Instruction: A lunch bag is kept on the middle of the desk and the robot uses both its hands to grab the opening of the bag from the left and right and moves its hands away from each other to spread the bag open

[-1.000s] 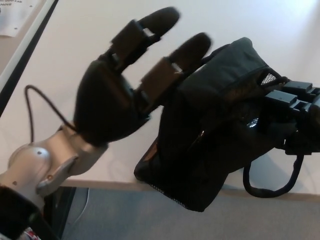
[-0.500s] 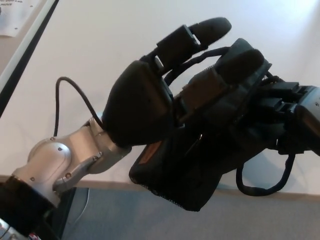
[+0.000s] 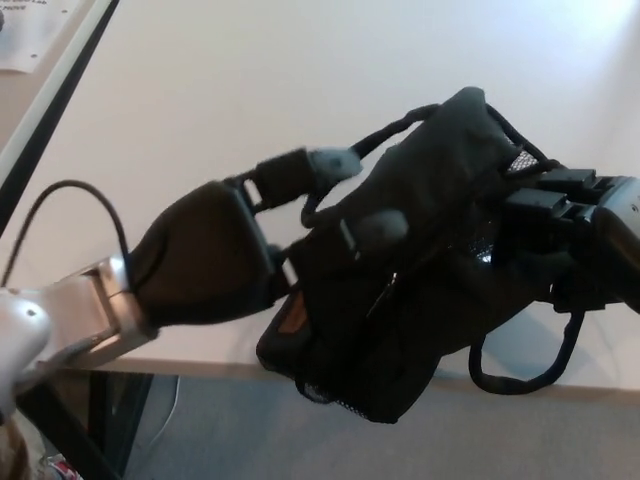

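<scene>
The black lunch bag point(image 3: 420, 300) lies at the front of the white desk point(image 3: 250, 90), its lower corner hanging over the edge. My left hand point(image 3: 205, 260) comes in from the left. Two open fingers reach over the bag's left side and its carry strap, and the thumb is hidden. My right hand point(image 3: 570, 235) is at the bag's right side, its fingers closed into the fabric near the mesh patch. A strap loop point(image 3: 525, 375) dangles below the right hand. The opening itself is hidden.
The desk's front edge point(image 3: 180, 365) runs just under the bag, with grey floor point(image 3: 230, 430) below. A black strip point(image 3: 50, 110) and a sheet of paper point(image 3: 25, 35) lie at the far left. A thin black cable point(image 3: 70, 195) loops off my left wrist.
My left hand has dropped from raised and spread to lower, its fingers now reaching over the bag's left side. The right hand stays on the bag, which has shifted slightly.
</scene>
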`<state>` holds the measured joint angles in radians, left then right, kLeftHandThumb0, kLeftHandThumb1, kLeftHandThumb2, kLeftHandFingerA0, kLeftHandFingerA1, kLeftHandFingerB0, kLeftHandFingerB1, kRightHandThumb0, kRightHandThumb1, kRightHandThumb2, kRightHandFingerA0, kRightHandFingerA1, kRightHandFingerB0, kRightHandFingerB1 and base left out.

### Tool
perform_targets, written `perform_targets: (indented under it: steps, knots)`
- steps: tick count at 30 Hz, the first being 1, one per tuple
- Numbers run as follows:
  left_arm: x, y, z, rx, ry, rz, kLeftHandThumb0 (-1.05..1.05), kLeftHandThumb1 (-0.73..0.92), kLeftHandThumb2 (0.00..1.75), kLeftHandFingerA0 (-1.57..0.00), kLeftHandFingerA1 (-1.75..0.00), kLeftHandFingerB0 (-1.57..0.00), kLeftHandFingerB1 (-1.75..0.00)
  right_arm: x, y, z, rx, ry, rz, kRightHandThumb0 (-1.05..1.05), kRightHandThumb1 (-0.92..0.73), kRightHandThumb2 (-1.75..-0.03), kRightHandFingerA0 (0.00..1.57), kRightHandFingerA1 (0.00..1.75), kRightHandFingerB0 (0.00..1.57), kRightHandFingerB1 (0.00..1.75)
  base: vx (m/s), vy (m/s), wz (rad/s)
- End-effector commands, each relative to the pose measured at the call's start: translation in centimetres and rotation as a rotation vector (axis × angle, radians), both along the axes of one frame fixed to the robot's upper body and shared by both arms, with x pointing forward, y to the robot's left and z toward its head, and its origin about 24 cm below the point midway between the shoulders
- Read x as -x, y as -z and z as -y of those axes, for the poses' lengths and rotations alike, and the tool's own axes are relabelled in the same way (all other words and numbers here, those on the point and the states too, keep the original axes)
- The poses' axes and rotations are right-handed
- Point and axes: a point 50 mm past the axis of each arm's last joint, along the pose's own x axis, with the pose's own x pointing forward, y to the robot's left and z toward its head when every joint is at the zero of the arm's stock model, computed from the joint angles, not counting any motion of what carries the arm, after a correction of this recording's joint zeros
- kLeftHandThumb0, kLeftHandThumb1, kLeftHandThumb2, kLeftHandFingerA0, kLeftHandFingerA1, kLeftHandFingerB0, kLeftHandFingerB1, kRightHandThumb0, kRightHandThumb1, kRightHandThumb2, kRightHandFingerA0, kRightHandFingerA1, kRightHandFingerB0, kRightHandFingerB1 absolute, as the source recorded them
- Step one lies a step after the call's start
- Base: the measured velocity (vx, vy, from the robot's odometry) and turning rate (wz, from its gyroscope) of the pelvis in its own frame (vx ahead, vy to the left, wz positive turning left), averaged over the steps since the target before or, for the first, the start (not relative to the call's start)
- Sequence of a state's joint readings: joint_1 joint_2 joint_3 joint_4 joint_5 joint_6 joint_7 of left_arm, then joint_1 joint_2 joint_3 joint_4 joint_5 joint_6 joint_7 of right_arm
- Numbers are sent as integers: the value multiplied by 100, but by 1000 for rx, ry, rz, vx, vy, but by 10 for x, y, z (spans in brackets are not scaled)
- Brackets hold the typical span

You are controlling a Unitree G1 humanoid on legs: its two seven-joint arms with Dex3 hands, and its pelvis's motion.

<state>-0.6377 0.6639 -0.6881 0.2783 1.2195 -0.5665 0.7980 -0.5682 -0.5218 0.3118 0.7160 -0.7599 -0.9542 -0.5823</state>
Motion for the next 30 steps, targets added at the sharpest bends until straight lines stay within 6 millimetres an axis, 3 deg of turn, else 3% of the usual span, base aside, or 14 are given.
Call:
perform_targets:
  steps: [1,2,4,5,14,17,18,19,20,21,22,23,25,30]
  knots:
    - [17,28,-13,-207,106,-12,-1,45,71,-23,-36,-10,-39,-8,-13,-4,-2,-6,50,-26,-61,-60,88,168,72,159,0,0,0]
    - [18,31,-13,-220,113,-14,0,31,90,-12,-50,0,-48,-8,-15,-4,-8,-12,61,-28,-62,-61,88,170,69,153,0,0,0]
    - [21,37,-10,-241,115,-29,0,41,80,-17,-41,-1,-34,-10,-18,-5,-12,-17,73,-27,-64,-60,88,173,69,157,0,0,0]
    - [24,40,-9,-254,112,-48,-9,48,73,-11,-37,-2,-22,-11,-19,-9,-13,-20,69,-25,-65,-58,82,173,64,158,0,0,0]
    - [34,47,27,-138,224,-86,7,41,87,-10,-43,-1,-30,-16,-27,-16,-9,-32,88,-26,-59,-61,84,170,70,160,0,0,0]
    - [34,44,40,-96,215,-87,6,45,86,-16,-40,-14,-33,-16,-28,-20,-23,-52,94,-24,-59,-61,85,170,70,160,0,0,0]
    - [33,44,45,-82,186,-76,8,43,90,-29,-41,-53,-39,-17,-29,-21,-21,-53,93,-27,-59,-61,86,168,71,159,0,0,0]
    - [33,44,46,-89,176,-66,10,35,100,-28,-58,-55,-67,-17,-29,-21,-23,-56,93,-26,-58,-61,86,168,70,159,0,0,0]
    - [32,43,47,-100,166,-56,10,35,100,-28,-58,-55,-67,-17,-29,-22,-27,-59,94,-26,-58,-61,86,168,70,159,0,0,0]
    - [32,42,48,-105,167,-41,14,39,88,-49,-42,-74,-50,-16,-29,-22,-30,-62,94,-26,-59,-61,86,168,70,159,0,0,0]
    - [31,41,50,-100,165,-49,9,39,79,-64,-48,-94,-60,-16,-30,-23,-42,-71,97,-25,-57,-61,88,168,71,158,0,0,0]
    - [30,41,52,-87,147,-68,-18,45,57,-96,-154,-110,-71,-16,-30,-24,-47,-74,98,-26,-59,-61,87,169,69,161,0,0,0]
    - [30,41,57,-38,121,-112,-17,46,58,-105,-162,-113,-79,-16,-31,-24,-47,-75,103,-26,-59,-60,86,170,68,162,0,0,0]
    - [28,46,65,15,53,-178,-27,49,65,-106,-165,-109,-86,-14,-29,-23,-50,-77,91,-32,-61,-61,87,170,68,152,0,0,0]
